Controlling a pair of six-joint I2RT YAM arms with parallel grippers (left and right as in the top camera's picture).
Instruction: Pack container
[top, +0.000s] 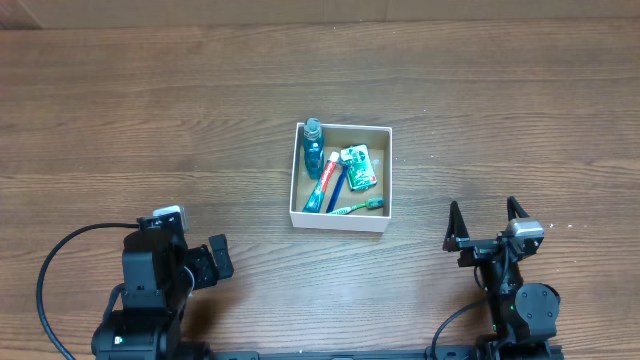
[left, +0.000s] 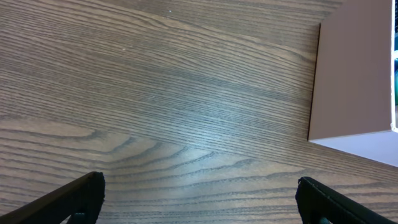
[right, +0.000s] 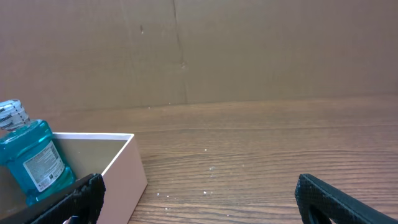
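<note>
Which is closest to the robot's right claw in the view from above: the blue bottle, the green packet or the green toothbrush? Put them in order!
1. Green toothbrush: lying by the container's near wall, closest to the right claw.
2. Green packet: on the container's right side, a bit farther back.
3. Blue bottle: in the far left corner, farthest away.

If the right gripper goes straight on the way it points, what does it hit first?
Nothing close: the right gripper faces bare table, with the container off to its left. The brown backdrop beyond looks first in line, though clearance past the container is hard to judge.
</note>
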